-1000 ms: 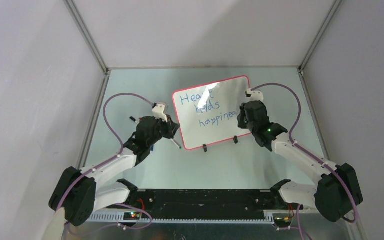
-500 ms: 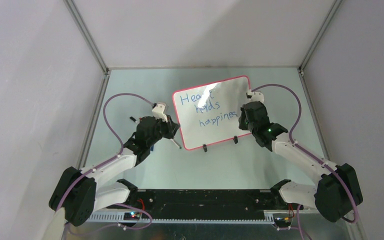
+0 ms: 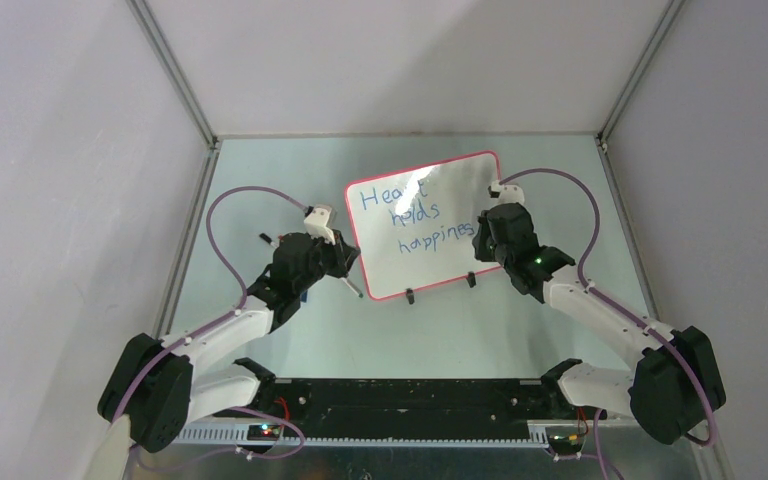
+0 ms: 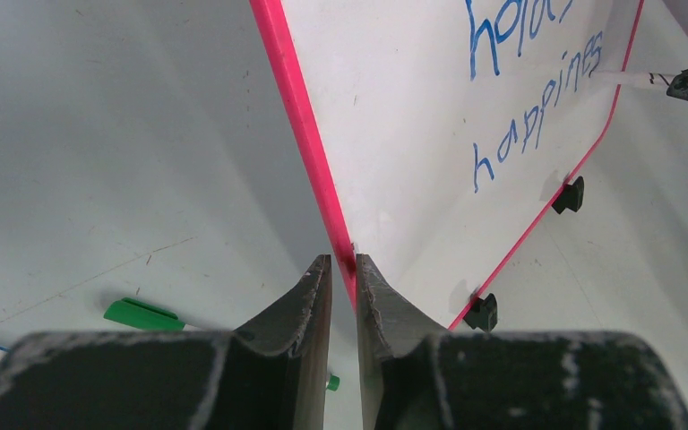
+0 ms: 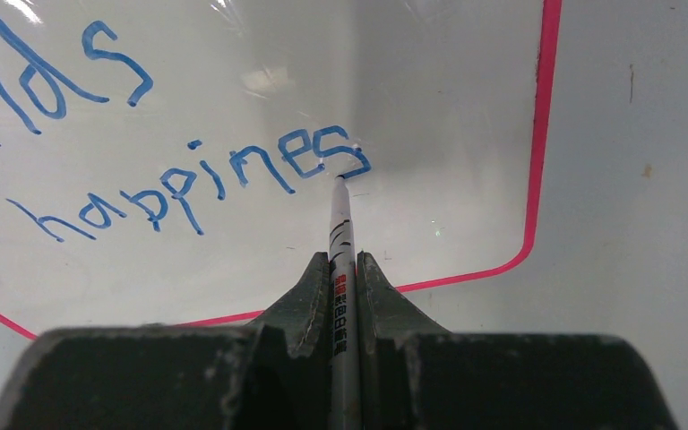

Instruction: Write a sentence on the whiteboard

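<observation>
Whiteboard (image 3: 460, 200) stands on the table (image 3: 410, 340) (a marker (image 4: 143, 315) lies left).

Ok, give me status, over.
Left gripper shut on whiteboard frame. Right gripper shut on marker, tip at sentence's last letter. Nothing blocking; green marker lies clear.

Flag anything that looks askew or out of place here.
Two things: a green marker lies loose on the table beside the whiteboard, and the sentence slopes uphill, unfinished at "happines". Nothing looks spilled or damaged.
</observation>
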`<move>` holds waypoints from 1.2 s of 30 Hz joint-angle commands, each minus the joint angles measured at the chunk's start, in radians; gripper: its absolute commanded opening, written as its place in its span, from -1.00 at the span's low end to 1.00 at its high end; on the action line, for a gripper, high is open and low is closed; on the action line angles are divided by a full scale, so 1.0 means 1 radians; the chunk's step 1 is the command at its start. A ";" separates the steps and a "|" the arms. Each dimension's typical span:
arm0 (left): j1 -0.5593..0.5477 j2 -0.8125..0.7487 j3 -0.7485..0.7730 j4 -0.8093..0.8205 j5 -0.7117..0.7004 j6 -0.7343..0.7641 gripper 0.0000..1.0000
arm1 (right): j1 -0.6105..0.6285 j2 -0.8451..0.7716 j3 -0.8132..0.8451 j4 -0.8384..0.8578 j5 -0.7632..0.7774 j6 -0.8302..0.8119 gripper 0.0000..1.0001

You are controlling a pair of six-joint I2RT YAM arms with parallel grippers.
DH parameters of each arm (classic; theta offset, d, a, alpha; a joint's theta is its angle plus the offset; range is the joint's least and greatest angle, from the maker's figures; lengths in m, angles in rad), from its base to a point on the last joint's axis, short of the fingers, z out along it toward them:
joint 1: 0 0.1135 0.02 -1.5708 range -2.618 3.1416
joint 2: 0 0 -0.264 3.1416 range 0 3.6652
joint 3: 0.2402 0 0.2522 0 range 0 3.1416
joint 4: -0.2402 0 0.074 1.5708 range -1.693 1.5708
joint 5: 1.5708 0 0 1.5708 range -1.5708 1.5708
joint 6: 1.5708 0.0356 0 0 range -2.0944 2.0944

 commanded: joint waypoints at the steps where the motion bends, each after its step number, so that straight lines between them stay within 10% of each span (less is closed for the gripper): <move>1: -0.005 -0.024 0.005 0.014 -0.015 0.026 -0.58 | 0.010 0.008 0.015 0.031 -0.026 -0.017 -1.00; 36: -0.005 -0.023 0.005 0.016 -0.017 0.025 -0.58 | -0.075 -0.072 0.001 0.056 0.017 0.008 -1.00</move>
